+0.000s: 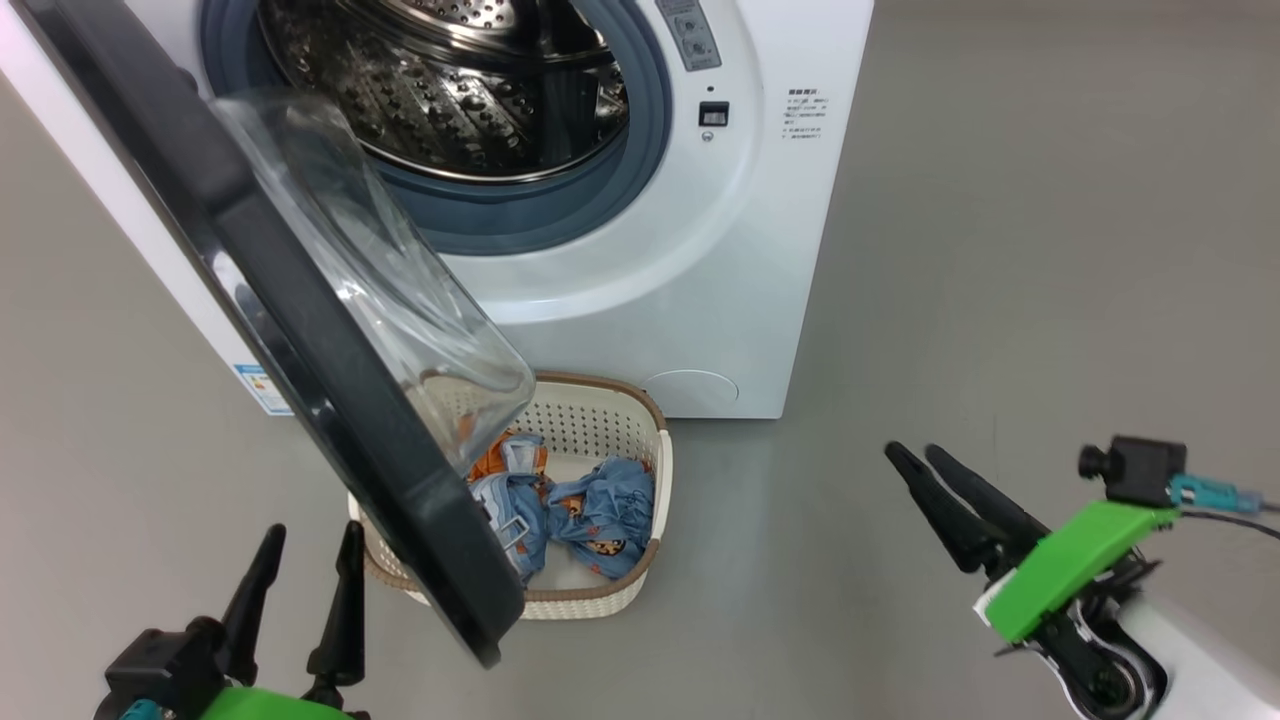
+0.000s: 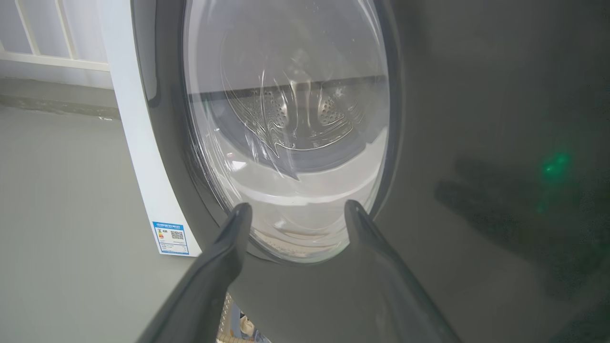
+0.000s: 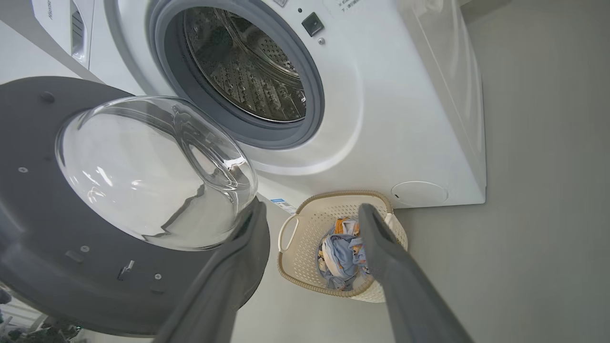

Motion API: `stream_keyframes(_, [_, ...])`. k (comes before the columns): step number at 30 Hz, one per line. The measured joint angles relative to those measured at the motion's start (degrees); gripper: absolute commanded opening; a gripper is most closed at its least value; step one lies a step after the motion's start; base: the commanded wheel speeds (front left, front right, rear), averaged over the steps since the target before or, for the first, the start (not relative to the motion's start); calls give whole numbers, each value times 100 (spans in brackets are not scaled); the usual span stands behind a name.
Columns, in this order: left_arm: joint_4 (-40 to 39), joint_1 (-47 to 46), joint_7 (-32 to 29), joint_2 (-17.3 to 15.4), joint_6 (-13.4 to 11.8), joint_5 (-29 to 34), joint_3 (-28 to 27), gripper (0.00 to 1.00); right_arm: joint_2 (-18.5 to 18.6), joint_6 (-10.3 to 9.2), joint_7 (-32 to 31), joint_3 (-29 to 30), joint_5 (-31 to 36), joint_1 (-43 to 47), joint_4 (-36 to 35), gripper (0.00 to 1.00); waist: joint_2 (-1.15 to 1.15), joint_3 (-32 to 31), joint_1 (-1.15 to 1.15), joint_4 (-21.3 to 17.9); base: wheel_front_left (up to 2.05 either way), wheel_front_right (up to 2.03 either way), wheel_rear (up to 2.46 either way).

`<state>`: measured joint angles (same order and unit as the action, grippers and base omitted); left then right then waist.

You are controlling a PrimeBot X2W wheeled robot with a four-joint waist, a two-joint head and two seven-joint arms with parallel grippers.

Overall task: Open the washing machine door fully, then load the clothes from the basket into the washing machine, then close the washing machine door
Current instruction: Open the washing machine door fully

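Left tool [image 1: 312, 535] and right tool [image 1: 911, 452] gape empty beside the open washing machine door [image 1: 290, 340].

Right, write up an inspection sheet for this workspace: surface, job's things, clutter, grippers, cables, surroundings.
Surface: grey floor, bare beside the machine.
Job's things: washing machine with no laundry seen in its drum; washing machine door swung open, overlapping the basket's left side in the head view; basket on the floor at the machine's front; clothes inside the basket.
Clutter: nothing seen.
Grippers: left gripper open, empty, facing the door's outer side; right gripper open, empty, above the floor.
Cables: teal-plugged cable at the right wrist camera.
Surroundings: white railing behind the machine.
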<state>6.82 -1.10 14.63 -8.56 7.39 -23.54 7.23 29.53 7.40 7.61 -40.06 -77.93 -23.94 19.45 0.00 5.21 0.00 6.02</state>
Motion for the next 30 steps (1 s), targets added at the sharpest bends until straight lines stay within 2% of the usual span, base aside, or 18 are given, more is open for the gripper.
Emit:
stream_keyframes(4, [0,3,0,0,1,0,-7,100,124,0,488,-147,123,85,221,100,0,-25,0,-20,0,0,0])
stream_keyframes(9, [-2,73,0,3,1,0,-20,100,159,0,662,-13,448,236,441,100,0,-46,0,-18,0,0,0])
stream_keyframes(13, [-2,113,0,2,0,0,-42,100,85,0,664,716,1213,477,553,100,0,-32,0,-17,0,0,0])
stream_keyframes(30, [-2,114,0,22,1,2,-80,100,-959,0,666,3150,4262,1476,200,100,0,-58,-1,-11,0,0,0])
